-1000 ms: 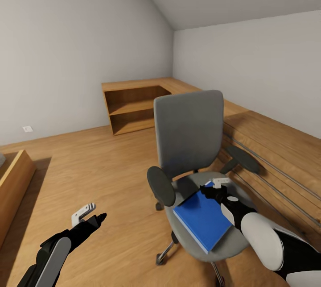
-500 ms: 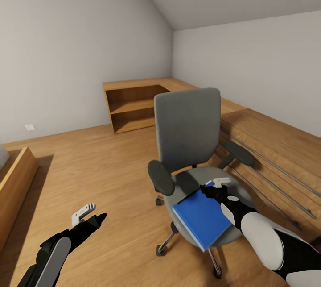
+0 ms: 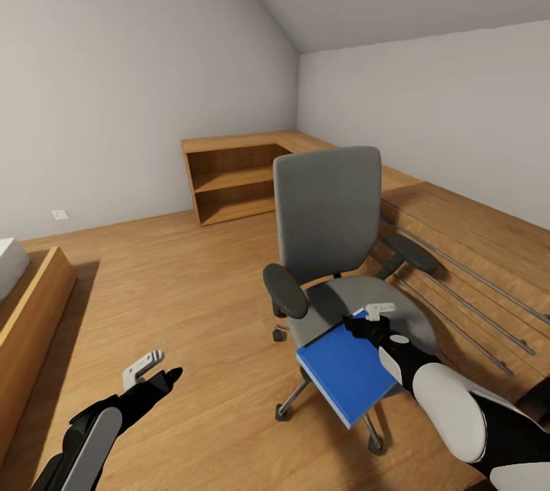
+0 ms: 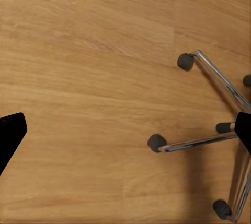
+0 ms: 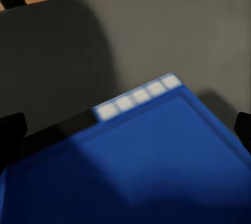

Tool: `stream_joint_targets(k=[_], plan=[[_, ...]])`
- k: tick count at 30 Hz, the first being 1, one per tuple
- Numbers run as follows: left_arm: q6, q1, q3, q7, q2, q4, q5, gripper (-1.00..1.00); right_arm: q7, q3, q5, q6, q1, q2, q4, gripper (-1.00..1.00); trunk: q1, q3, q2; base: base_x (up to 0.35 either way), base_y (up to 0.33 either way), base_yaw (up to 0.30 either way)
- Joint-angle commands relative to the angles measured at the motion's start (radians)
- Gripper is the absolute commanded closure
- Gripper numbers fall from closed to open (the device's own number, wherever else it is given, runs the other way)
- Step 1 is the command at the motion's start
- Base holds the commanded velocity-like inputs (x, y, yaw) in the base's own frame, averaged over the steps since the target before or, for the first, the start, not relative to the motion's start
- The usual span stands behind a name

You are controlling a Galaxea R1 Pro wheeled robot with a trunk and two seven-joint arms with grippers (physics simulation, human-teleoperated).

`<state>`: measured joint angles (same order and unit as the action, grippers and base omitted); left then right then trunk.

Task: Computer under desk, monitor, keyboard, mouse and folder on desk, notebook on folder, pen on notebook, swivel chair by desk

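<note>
The grey swivel chair [image 3: 328,208] stands on the wood floor in front of me, its back towards the far corner. My right gripper [image 3: 365,325] is shut on the far corner of the bright blue folder [image 3: 340,369]. The folder is tilted and juts out past the seat's front edge. In the right wrist view the folder [image 5: 157,172] lies between the fingertips of the right gripper [image 5: 125,130], over the grey seat [image 5: 130,41]. My left gripper [image 3: 162,375] hangs open and empty over the floor at the chair's left. Its wrist view shows the left gripper [image 4: 125,135] above bare floor, with the chair's castor base [image 4: 209,140] off to the right.
A low light-wood cabinet [image 3: 229,178] with open shelves stands against the far wall. A wooden bed frame [image 3: 30,315] runs along the left. At the right a raised wood platform [image 3: 473,239] with metal rails lies close behind the chair. Open floor spreads between me and the cabinet.
The whole view has shifted, so the camera has moved. The chair now sits farther from me, while the folder stayed with my right gripper and overhangs the seat more.
</note>
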<state>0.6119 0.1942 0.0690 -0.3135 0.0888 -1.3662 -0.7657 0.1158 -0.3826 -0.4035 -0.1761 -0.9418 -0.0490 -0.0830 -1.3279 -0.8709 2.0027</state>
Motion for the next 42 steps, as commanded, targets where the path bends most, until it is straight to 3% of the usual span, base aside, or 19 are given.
stream_joint_targets(k=[1,22,42], plan=[[0.003,0.001,0.0,-0.009,0.0,-0.001,-0.011,-1.0,0.005,0.008,-0.01,-0.003,0.0,0.0,0.02,-1.0,0.0,-0.001,0.0,-0.023,0.013,0.0],[0.003,0.001,0.0,-0.009,0.0,0.001,-0.011,-1.0,0.007,0.008,-0.009,-0.002,0.0,0.0,0.02,-1.0,0.0,0.0,0.0,-0.003,0.002,-0.002],[0.003,0.001,0.0,-0.009,0.0,0.001,-0.011,-1.0,0.007,0.008,-0.009,-0.003,0.0,0.0,0.02,-1.0,0.0,0.028,0.0,0.0,0.0,-0.066]])
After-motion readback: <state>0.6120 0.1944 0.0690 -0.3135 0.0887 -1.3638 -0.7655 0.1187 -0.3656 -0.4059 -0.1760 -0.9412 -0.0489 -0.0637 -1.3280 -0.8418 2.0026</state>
